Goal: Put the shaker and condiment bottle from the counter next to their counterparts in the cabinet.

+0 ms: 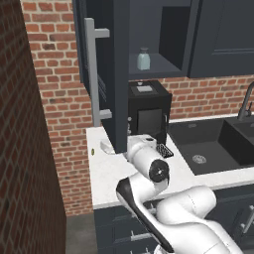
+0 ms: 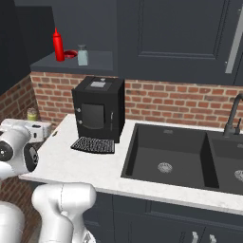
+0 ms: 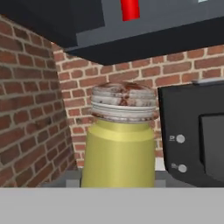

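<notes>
The shaker (image 3: 119, 146), a yellow-olive jar with a worn domed cap, stands upright and very close in the hand view; it also peeks above my white hand as the shaker (image 2: 32, 114). My gripper (image 2: 34, 124) is shut on the shaker low over the counter (image 2: 71, 161) in the left corner; its fingertips and the jar's base are hidden. The red condiment bottle (image 2: 58, 44) stands on the open cabinet shelf (image 2: 97, 62) beside the pale blue-grey jar (image 2: 82, 55), which also shows as the jar (image 1: 143, 59).
The cabinet door (image 1: 116, 74) hangs open over the counter's left end, its bar handle (image 1: 91, 74) facing out. A black coffee machine (image 2: 98, 109) stands just right of the shaker. Brick walls close the corner. A dark sink (image 2: 166, 152) and faucet (image 2: 233, 116) lie right.
</notes>
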